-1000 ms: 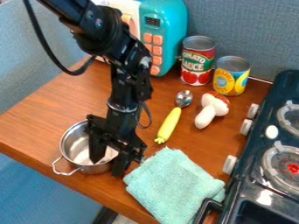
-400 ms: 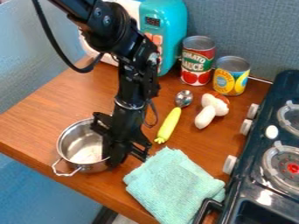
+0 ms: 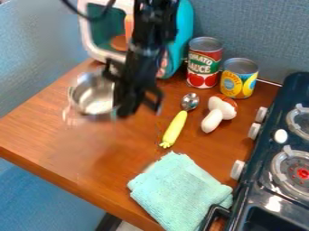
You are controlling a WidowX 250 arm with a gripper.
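The black gripper [image 3: 124, 108] hangs left of the middle of the view, shut on the right rim of a shiny metal pot [image 3: 95, 100]. The pot is blurred and appears raised above the wooden table, its handle at the lower left. The gripper covers part of its right side. Right of the gripper lies a spoon with a yellow handle [image 3: 174, 128]. A toy mushroom [image 3: 218, 113] lies right of the spoon.
A teal and white toy microwave [image 3: 181, 40] stands behind the arm. Two cans, a tomato can [image 3: 204, 63] and a yellow-labelled can [image 3: 238, 79], stand at the back. A teal cloth [image 3: 181, 191] lies in front, left of the dark stove [image 3: 271, 180].
The gripper has shut on the pot's rim, and both have moved up and toward the back of the table. The arm now covers less of the microwave's left part.
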